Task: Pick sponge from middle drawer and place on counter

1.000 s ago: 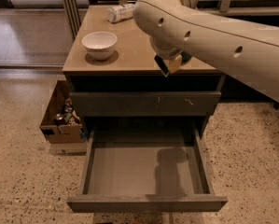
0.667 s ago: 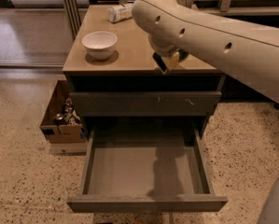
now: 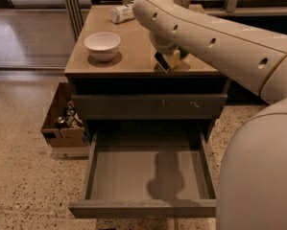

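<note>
My gripper [image 3: 167, 61] hangs from the big white arm over the right front part of the tan counter [image 3: 128, 56]. It is shut on the sponge [image 3: 174, 58], whose pale yellow layer and dark green face show beside a dark finger [image 3: 161, 62]. The sponge is low, at or just above the counter top; I cannot tell if it touches. The middle drawer [image 3: 148, 174] is pulled wide open below, grey and bare inside, with the arm's shadow on its floor.
A white bowl [image 3: 102, 45] stands on the counter's left. A can-like container [image 3: 122, 13] lies at its back. A closed scuffed drawer front [image 3: 150, 106] sits above the open drawer. A cardboard box [image 3: 63, 123] of items stands on the floor at left. My arm's body [image 3: 258, 171] fills the right.
The gripper with the sponge has moved from the counter's front edge farther in over the counter and lower. The drawer stays open.
</note>
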Controlling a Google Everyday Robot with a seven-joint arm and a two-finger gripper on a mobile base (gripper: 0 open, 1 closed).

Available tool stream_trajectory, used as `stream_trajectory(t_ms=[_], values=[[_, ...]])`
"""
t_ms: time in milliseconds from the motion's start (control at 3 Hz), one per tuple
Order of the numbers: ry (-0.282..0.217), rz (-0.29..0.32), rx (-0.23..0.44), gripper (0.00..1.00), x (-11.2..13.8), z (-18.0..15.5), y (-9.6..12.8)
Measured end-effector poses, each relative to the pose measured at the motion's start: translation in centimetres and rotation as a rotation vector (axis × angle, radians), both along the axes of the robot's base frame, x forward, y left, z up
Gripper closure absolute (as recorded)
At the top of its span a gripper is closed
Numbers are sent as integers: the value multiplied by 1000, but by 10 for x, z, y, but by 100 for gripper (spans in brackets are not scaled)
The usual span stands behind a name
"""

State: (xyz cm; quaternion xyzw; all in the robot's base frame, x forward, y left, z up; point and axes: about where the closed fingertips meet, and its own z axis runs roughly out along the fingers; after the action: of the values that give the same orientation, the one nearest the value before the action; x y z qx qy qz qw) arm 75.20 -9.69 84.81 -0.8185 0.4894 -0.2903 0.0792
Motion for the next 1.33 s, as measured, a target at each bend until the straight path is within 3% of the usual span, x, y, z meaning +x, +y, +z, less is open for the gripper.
stream_trajectory(t_ms=[333,1000,1333], values=[[6,-5,-2,100,5,-3,-1],[-111,-24,-100,100,27,31,-16],[-126,-28,-120,100,35,35,-22]])
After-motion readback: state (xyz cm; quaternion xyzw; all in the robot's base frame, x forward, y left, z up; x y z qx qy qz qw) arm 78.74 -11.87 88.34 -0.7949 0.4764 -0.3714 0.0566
